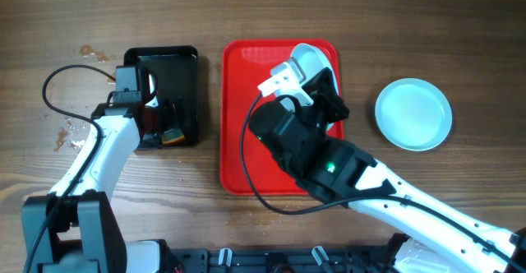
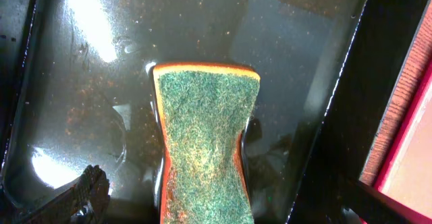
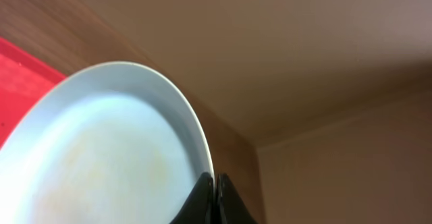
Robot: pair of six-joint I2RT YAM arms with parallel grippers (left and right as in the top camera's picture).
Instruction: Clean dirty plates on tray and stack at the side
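Note:
My right gripper [image 1: 319, 82] is shut on the rim of a pale blue-white plate [image 1: 311, 59] and holds it tilted above the far end of the red tray [image 1: 238, 141]. In the right wrist view the jaws [image 3: 214, 187] pinch the plate's edge, and the plate [image 3: 115, 150] bears a faint orange smear. A second plate [image 1: 413, 113] lies flat on the table to the right of the tray. No third plate shows. My left gripper [image 2: 223, 207] is open, its fingers on either side of a green-and-orange sponge [image 2: 206, 143].
The sponge [image 1: 173, 136] lies in a small black tray [image 1: 160, 53] left of the red tray; its floor [image 2: 270, 62] is wet. My right arm covers part of the red tray. Crumbs and spots lie on the wood at far left [image 1: 70, 133].

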